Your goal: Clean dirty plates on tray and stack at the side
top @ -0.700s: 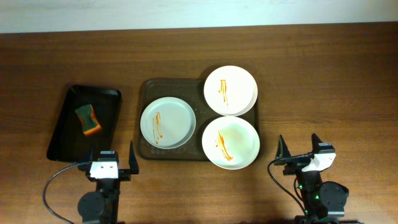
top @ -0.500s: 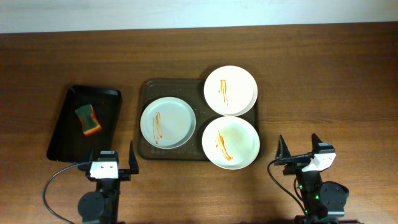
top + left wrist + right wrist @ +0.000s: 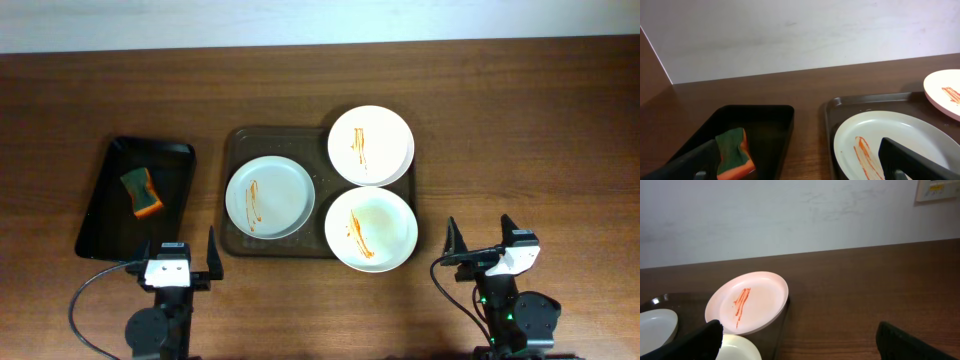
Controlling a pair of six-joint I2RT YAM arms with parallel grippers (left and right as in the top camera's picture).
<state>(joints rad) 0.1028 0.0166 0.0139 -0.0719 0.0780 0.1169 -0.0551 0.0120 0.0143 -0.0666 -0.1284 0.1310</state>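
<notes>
Brown tray (image 3: 240,145) mid-table, three orange-streaked plates on it. Left plate (image 3: 270,197) lies flat inside tray. Upper-right plate (image 3: 370,145) overlaps tray's far right corner; lower-right plate (image 3: 370,228) overlaps near right corner. Left gripper (image 3: 178,253) at table's front edge, fingers spread, nothing between; left plate ahead and rightward, apart. Right gripper (image 3: 478,240) spread too, empty; lower-right plate ahead-left, near, not touching. Sponge (image 3: 141,192) in black tray (image 3: 105,215), left of brown tray.

No text is legible; the wall panel (image 3: 937,190) bears an unreadable label.
</notes>
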